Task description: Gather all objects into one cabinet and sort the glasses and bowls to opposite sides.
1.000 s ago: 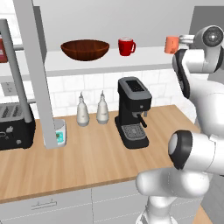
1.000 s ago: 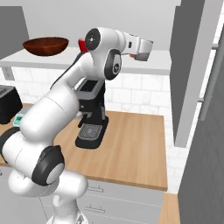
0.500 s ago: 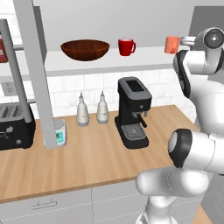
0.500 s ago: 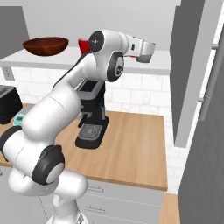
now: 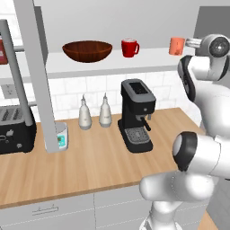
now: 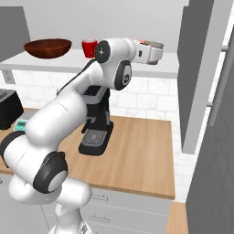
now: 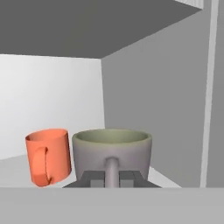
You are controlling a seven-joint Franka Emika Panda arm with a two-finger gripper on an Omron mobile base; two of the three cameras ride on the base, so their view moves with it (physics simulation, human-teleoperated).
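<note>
Up at the shelf (image 5: 134, 63), my tool (image 7: 112, 180) is clamped on the grey cup (image 7: 112, 153) by its handle, orange cup (image 7: 48, 156) just beside.

bowl (image 5: 87, 50): dark glossy wood | counter (image 5: 99, 161): matt pale wood | orange cup (image 7: 48, 156): smooth matt

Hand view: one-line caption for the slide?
Gripper at the handle of a pale grey cup on the white shelf, orange cup beside it.
</note>
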